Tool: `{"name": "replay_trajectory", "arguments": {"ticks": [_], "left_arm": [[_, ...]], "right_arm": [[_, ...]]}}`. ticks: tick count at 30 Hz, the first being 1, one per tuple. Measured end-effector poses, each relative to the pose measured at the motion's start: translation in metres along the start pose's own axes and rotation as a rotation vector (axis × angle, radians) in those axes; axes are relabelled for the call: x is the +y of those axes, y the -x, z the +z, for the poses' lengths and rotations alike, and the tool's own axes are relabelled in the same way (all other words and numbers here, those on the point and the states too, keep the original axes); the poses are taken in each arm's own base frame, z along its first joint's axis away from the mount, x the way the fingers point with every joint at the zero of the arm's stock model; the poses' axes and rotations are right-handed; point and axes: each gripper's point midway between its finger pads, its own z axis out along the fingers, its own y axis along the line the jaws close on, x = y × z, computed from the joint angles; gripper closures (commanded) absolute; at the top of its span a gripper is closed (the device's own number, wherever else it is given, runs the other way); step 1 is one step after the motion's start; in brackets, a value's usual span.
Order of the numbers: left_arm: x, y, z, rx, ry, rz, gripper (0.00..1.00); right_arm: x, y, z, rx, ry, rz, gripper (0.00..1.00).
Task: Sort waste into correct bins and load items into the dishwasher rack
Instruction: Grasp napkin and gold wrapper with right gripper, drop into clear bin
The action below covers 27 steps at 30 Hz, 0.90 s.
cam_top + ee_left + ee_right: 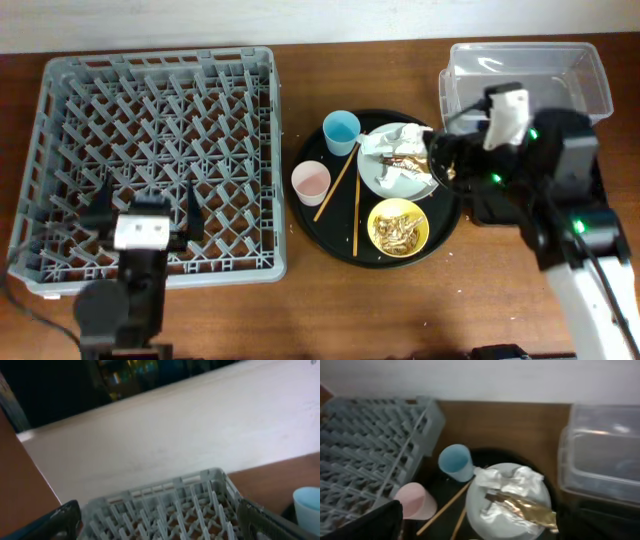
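Overhead alone shows the yellow bowl (399,226).

Top-down overhead; low oblique wrist views sharing the rack (370,445)

The left arm reaches up from the lower left of the overhead view, its left gripper (148,203) held level and spread wide (both fingers (50,521) sit in the bottom corners of its wrist view). The right arm bends in from the lower right, wrist turned leftward, right gripper (438,160) angled down with jaws apart.
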Motion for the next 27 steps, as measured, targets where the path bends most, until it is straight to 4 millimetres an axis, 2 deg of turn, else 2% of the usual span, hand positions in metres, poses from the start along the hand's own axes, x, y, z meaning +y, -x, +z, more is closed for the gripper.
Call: {"name": "replay_trajectory", "arguments": {"ticks": [1,2,4,6,7,9,11,12,14,15,16,18,20,22,24,25,27], "left_arm": [[-0.002,-0.007,0.009,0.038,-0.011,0.000,0.01],[-0.008,-0.027,0.022,0.119,-0.034,0.000,0.01],[-0.016,-0.056,0.036,0.224,-0.065,0.001,0.01],[-0.025,-0.074,0.046,0.284,-0.105,-0.003,0.01],[-0.036,-0.085,0.054,0.330,-0.163,-0.011,0.01],[-0.050,-0.090,0.062,0.450,-0.265,-0.029,0.01],[-0.052,-0.083,0.077,0.569,-0.326,-0.045,0.01],[-0.054,-0.082,0.076,0.643,-0.356,-0.053,0.01],[-0.055,-0.079,0.083,0.723,-0.387,-0.064,0.01],[-0.057,-0.085,0.084,0.754,-0.397,-0.068,0.01],[-0.061,-0.100,0.086,0.805,-0.410,-0.072,0.01],[-0.065,-0.114,0.090,0.844,-0.420,-0.076,0.01],[-0.070,-0.129,0.093,0.889,-0.432,-0.080,0.01],[-0.071,-0.136,0.094,0.906,-0.437,-0.082,0.01],[-0.072,-0.136,0.094,0.908,-0.437,-0.082,0.01],[-0.072,-0.136,0.094,0.908,-0.438,-0.082,0.01],[-0.072,-0.136,0.094,0.908,-0.437,-0.082,0.01]], "right_arm": [[0.001,-0.005,0.011,0.041,0.028,0.015,0.02],[0.003,-0.021,0.030,0.119,0.076,0.043,0.02],[0.005,-0.040,0.048,0.206,0.128,0.081,0.02],[0.007,-0.055,0.059,0.271,0.162,0.113,0.02],[0.007,-0.063,0.067,0.330,0.175,0.142,0.02],[0.004,-0.079,0.066,0.511,0.146,0.221,0.01],[-0.007,-0.070,0.070,0.590,0.080,0.236,0.01],[-0.010,-0.070,0.069,0.622,0.053,0.241,0.02],[-0.019,-0.058,0.084,0.573,0.034,0.214,0.02],[-0.021,-0.052,0.094,0.540,0.038,0.202,0.01],[-0.018,-0.048,0.100,0.522,0.070,0.205,0.09],[-0.015,-0.042,0.103,0.497,0.088,0.217,0.10],[-0.029,-0.052,0.102,0.536,-0.053,0.369,0.10],[-0.053,-0.076,0.106,0.575,-0.326,0.554,0.12],[-0.053,-0.094,0.130,0.548,-0.514,0.633,0.13],[-0.051,-0.101,0.137,0.548,-0.547,0.646,0.13],[-0.052,-0.128,0.169,0.566,-0.619,0.674,0.11]]}}
